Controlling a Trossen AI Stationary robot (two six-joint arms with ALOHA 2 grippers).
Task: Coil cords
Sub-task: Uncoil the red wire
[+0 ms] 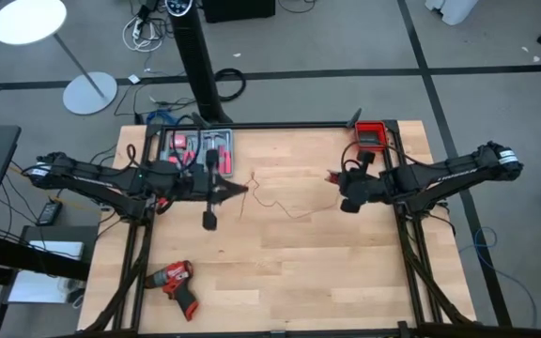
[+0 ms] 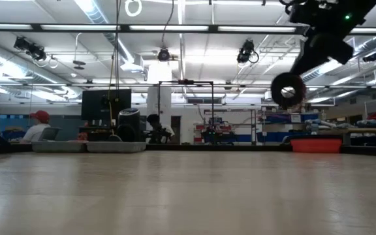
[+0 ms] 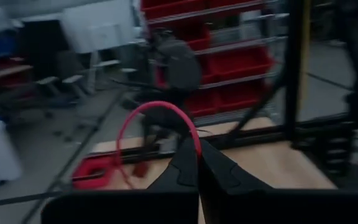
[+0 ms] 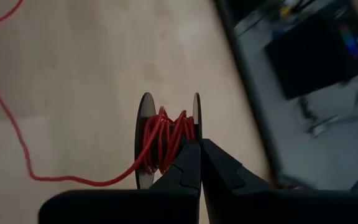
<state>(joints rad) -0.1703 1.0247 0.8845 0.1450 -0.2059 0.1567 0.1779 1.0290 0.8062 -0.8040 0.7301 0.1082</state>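
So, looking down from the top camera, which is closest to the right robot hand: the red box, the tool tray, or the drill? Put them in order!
From the right gripper, in the high view:
1. The red box, at the table's back edge on the right arm's side.
2. The tool tray, at the back edge on the left arm's side.
3. The drill, near the front corner on the left arm's side.

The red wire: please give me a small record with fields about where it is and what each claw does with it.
wire: thin red wire, loose across the wooden table between the arms
spool: black spool, partly wound with red wire
right claw: shut on the spool
left claw: shut on a loop of the red wire
elsewhere on table: drill, tool tray
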